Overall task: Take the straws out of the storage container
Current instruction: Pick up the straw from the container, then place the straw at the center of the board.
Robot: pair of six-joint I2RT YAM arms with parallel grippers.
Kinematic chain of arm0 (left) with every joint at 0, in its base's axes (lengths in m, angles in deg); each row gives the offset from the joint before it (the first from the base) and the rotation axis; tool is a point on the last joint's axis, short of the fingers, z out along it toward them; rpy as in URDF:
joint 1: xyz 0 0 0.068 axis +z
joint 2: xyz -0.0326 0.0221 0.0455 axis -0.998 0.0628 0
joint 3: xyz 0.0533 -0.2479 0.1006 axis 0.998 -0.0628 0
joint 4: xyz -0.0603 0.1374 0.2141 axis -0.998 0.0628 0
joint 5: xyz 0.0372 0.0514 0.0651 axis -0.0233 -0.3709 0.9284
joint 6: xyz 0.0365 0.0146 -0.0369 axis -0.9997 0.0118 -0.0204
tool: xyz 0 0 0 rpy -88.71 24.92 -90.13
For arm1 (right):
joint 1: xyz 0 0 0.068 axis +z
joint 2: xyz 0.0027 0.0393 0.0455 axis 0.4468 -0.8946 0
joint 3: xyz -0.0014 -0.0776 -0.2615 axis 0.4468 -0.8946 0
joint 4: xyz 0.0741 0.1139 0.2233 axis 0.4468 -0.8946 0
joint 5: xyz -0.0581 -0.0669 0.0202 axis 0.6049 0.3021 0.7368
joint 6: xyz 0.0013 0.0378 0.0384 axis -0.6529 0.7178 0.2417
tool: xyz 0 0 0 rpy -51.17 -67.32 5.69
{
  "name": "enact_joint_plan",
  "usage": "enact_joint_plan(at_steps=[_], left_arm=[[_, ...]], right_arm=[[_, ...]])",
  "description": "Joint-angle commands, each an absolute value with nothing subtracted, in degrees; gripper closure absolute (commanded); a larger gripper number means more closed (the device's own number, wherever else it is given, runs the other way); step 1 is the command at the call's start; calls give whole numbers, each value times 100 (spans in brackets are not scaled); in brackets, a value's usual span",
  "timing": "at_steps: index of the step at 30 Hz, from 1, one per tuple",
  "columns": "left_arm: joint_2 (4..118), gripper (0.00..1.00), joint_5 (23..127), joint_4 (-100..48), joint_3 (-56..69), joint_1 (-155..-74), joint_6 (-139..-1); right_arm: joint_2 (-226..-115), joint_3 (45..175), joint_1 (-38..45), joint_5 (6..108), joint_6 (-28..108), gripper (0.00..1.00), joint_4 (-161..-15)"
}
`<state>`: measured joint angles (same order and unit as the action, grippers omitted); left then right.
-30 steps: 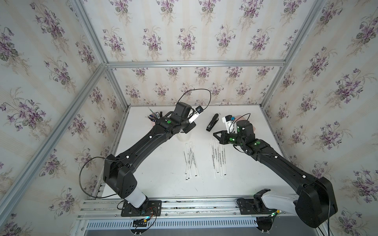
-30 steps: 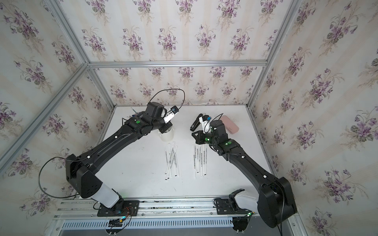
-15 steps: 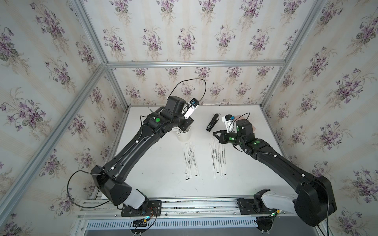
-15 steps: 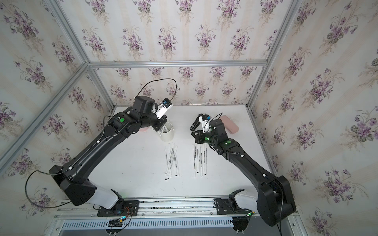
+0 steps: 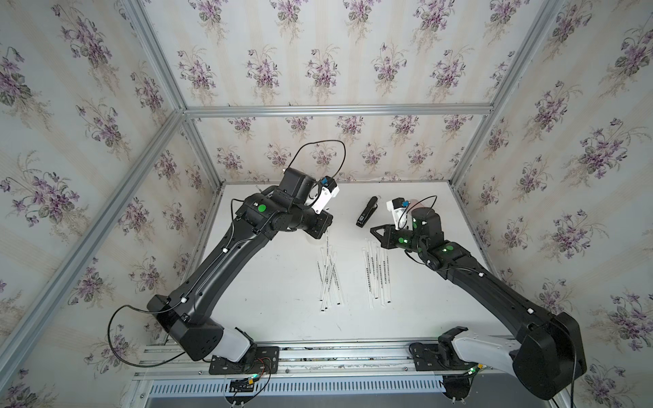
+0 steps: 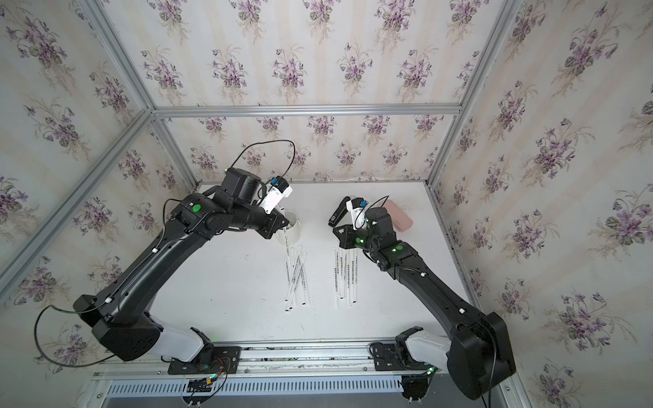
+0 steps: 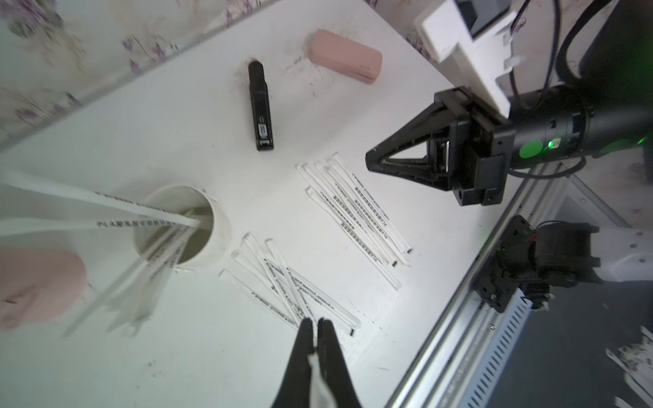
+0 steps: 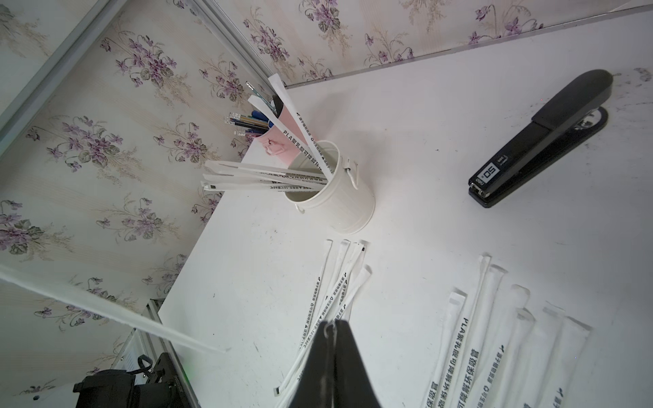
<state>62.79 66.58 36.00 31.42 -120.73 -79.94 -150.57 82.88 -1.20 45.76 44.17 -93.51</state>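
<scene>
Step in hand: carrying one straw away from the storage container (image 8: 339, 205), it seemed.
Left gripper (image 7: 315, 332): fingers pressed shut on the held straw (image 5: 327, 243), which hung just beside the container.
Right gripper (image 8: 333, 323): fingers closed, nothing clearly held; it hovered over the laid-out straws.
Container: upright on the worktop (image 5: 282, 318), with several straws (image 8: 268, 176) leaning inside.
Already out: two groups (image 5: 330, 279) (image 5: 376, 272) lay flat, apart.
Next move: probably lower the straw onto the nearer group and open.
</scene>
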Motion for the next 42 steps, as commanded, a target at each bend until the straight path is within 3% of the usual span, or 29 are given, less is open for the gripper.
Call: enact_joint_plan(at_steps=[1, 14, 30, 35, 42], left_arm=[[6394, 97, 5788, 3728, 2663, -11995, -7233], [7334, 97, 4747, 2709, 1432, -11391, -7111], [8142, 88, 5045, 2848, 1718, -11202, -7669], [8167, 81, 5097, 2835, 1754, -11189, -7717], [8132, 81, 5109, 2897, 1748, -11102, -7850]], right_arm=[[-15002, 8224, -114, 4619, 4310, 91, -9366], [-14907, 8102, -118, 4568, 4556, 92, -9349], [-15119, 8083, -116, 4472, 4768, 92, -9151], [-15117, 8098, -111, 4475, 4779, 92, -9205], [-15121, 8113, -97, 4479, 4864, 93, -9183]])
